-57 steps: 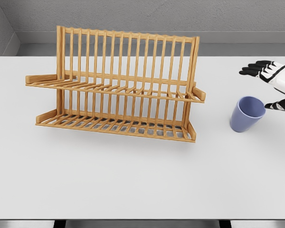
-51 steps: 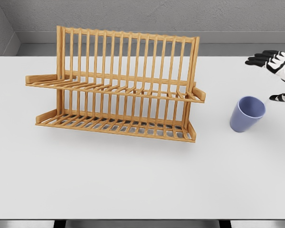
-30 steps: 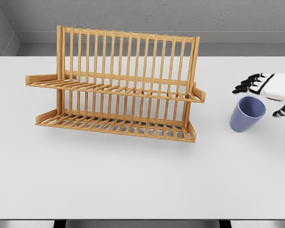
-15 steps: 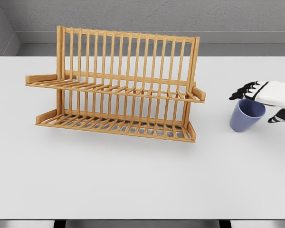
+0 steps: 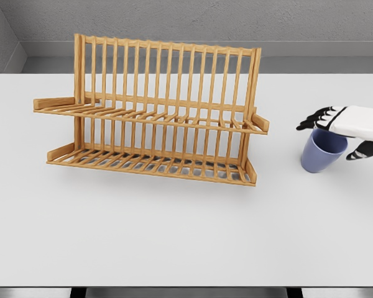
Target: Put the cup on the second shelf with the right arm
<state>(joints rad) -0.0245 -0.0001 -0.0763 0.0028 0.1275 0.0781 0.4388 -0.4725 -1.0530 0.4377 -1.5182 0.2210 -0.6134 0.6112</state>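
Note:
A blue-violet cup (image 5: pixel 320 154) stands upright on the white table (image 5: pixel 174 230), to the right of a two-tier wooden dish rack (image 5: pixel 152 112). My right hand (image 5: pixel 336 131) comes in from the right edge and hovers over the cup's rim. Its black-tipped fingers (image 5: pixel 312 120) are spread beyond the rim's far left side, and the thumb (image 5: pixel 363 151) hangs at the cup's right. The hand is open and not closed around the cup. The rack's upper shelf (image 5: pixel 149 115) and lower shelf (image 5: pixel 149 162) hold nothing. The left arm is out of view.
The rack's right end post (image 5: pixel 253 93) stands about a cup's width left of the cup. A grey wall (image 5: pixel 186 22) runs behind the table. The table's front edge (image 5: pixel 186 287) lies at the bottom of the view.
My right hand swung out to the right, then came back left and lower, and now sits over the cup's rim. The cup and rack have not moved.

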